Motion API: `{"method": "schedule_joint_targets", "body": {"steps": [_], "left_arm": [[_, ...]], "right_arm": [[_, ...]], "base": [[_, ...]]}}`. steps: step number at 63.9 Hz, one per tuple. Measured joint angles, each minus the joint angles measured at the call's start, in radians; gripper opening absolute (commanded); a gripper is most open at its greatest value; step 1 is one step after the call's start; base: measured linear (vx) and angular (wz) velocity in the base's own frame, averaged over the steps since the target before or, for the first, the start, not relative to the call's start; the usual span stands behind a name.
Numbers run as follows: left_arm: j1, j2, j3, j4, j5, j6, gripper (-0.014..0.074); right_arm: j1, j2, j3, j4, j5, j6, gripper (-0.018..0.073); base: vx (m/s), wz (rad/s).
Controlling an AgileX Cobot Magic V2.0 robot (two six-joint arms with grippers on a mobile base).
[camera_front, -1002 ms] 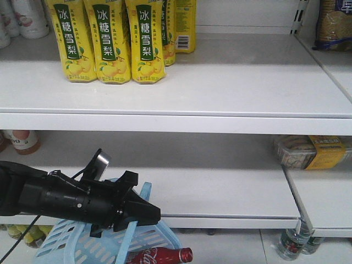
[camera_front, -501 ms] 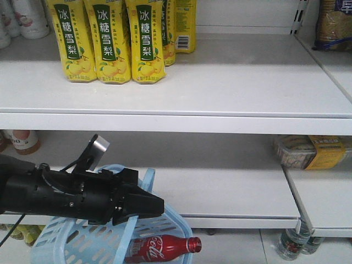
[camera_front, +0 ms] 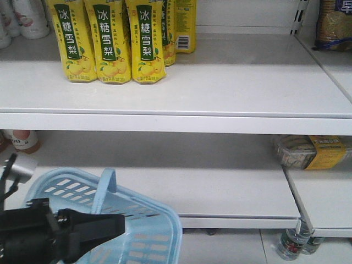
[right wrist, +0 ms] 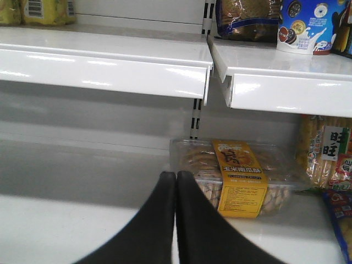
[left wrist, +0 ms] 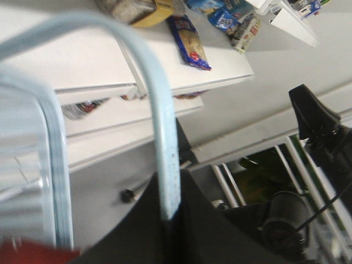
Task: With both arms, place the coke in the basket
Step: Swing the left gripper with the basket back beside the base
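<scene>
While the basket (camera_front: 144,223) fills the lower left of the front view, tilted with its open top toward the camera and its thin handle (camera_front: 104,188) rising from the rim, the left gripper (camera_front: 104,225) juts in from the bottom left edge in front of it. Seen from the left wrist, the handle (left wrist: 165,137) runs down the middle of the frame into the closed black fingers (left wrist: 137,220), which are clamped on it. A blurred red patch (left wrist: 33,254) sits in the bottom left corner there; whether it is the coke cannot be told. Seen from the right wrist, the right gripper (right wrist: 176,181) has its fingers pressed together on nothing, pointing at a clear tray of biscuits (right wrist: 236,179) on the lower shelf (right wrist: 82,220). Yellow drink cartons (camera_front: 113,41) stand at upper left of the front view
</scene>
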Motion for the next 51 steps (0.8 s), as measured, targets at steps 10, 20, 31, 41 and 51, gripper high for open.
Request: {"method": "schedule_joint_targets", "body": {"steps": [10,20,31,41,51], "left_arm": [[-0.003,-0.156,0.031,0.127,-0.091,-0.026,-0.0006],[-0.003,-0.259,0.034,0.318,-0.213,-0.132,-0.0006],[0.015,-0.308,0.034,0.566,-0.283,-0.303,-0.0006],[0.048,-0.322,0.036,0.784,-0.284,-0.455,-0.0006],[0.056,-0.325,0.052,0.958,-0.321,-0.509,-0.0006]], "right_arm": [[0.0,0.0,0.0,0.0,0.0,0.0,-0.001],[0.0,0.0,0.0,0.0,0.0,0.0,-0.001],[0.0,0.0,0.0,0.0,0.0,0.0,-0.001],[0.0,0.0,0.0,0.0,0.0,0.0,-0.001],[0.0,0.0,0.0,0.0,0.0,0.0,-0.001]], "base": [[0.0,0.0],[0.0,0.0],[0.0,0.0],[0.0,0.0],[0.0,0.0]]}}
